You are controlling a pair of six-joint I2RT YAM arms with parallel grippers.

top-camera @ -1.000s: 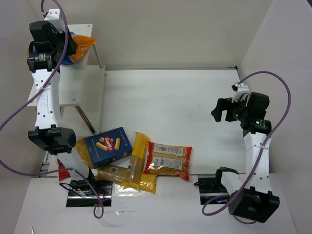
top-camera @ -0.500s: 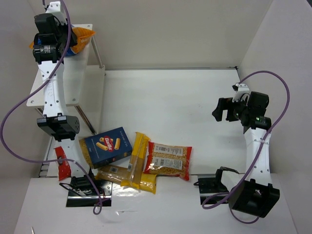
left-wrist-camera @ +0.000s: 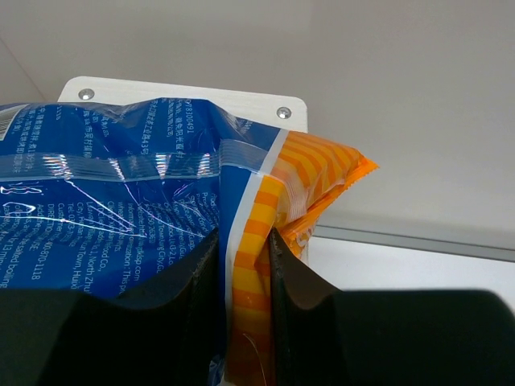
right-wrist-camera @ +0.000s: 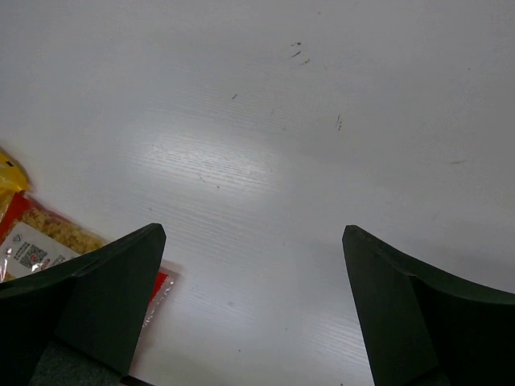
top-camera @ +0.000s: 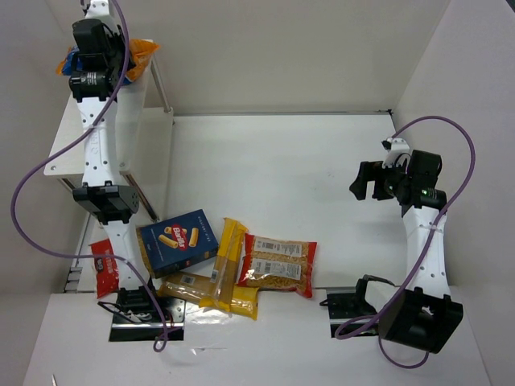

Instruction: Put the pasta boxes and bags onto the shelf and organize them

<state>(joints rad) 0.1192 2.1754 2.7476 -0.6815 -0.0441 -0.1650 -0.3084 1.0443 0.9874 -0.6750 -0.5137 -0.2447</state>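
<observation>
My left gripper [top-camera: 100, 63] [left-wrist-camera: 244, 237] is high over the shelf [top-camera: 151, 135], shut on the striped orange end of the crinkly blue bag [top-camera: 142, 53] [left-wrist-camera: 137, 193]. The bag lies on the shelf's pale top board [left-wrist-camera: 181, 91]. On the table lie the dark-blue pasta box [top-camera: 179, 241], two long yellow spaghetti packs [top-camera: 227, 261] and a red-trimmed clear bag [top-camera: 278, 264] [right-wrist-camera: 44, 237]. Another red-trimmed bag [top-camera: 103, 269] lies left of the left arm. My right gripper [top-camera: 366, 181] [right-wrist-camera: 253, 233] hovers open over bare table at the right, holding nothing.
White walls close in at the back, left and right. The shelf's thin metal legs [top-camera: 141, 197] slant down toward the pasta box. Black arm bases [top-camera: 138, 314] [top-camera: 354, 310] sit at the near edge, and purple cables [top-camera: 32, 233] loop beside both arms.
The left arm has stretched back, carrying the blue bag farther over the shelf's top. The right arm has stayed where it was.
</observation>
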